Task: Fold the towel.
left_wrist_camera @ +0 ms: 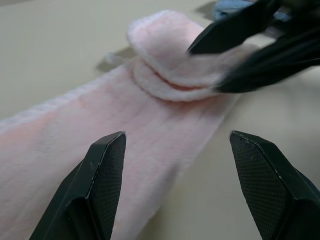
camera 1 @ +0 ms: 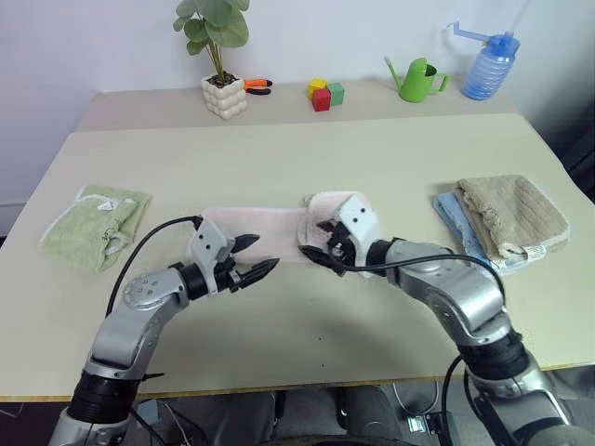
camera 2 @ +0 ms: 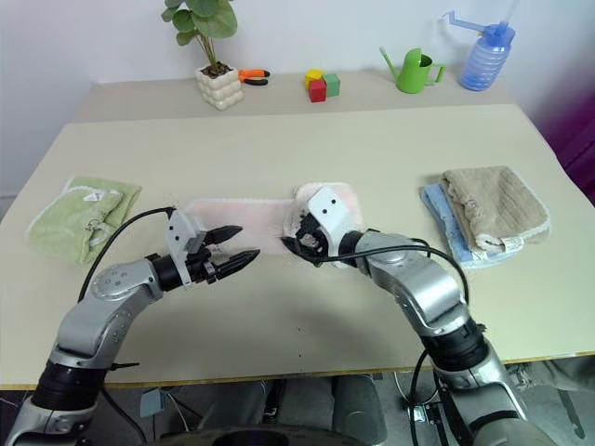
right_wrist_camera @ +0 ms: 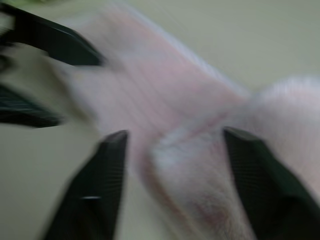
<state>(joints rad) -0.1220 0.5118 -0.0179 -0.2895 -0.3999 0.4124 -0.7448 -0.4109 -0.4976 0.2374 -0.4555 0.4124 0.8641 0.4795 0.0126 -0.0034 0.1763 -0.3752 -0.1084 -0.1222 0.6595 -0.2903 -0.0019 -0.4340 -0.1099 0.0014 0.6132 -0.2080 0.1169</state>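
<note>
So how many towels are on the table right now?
4: the pink towel in the middle, a green towel at the robot's left, a beige towel stacked on a blue towel at its right.

**What we could not make out**

We found the towel (right_wrist_camera: 200, 165) smeared by blur in the right wrist view. The right gripper (camera 1: 321, 243) covered part of its folded end. The blue towel (camera 1: 453, 216) lay mostly under the beige towel (camera 1: 511, 212).

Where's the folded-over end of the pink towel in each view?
Left eye: folded end, centre, just behind the right end effector.
Right eye: centre, behind that end effector.
Left wrist: upper middle.
Right wrist: lower right, between the open fingers.
Shared landmark: the pink towel's flat strip.
</note>
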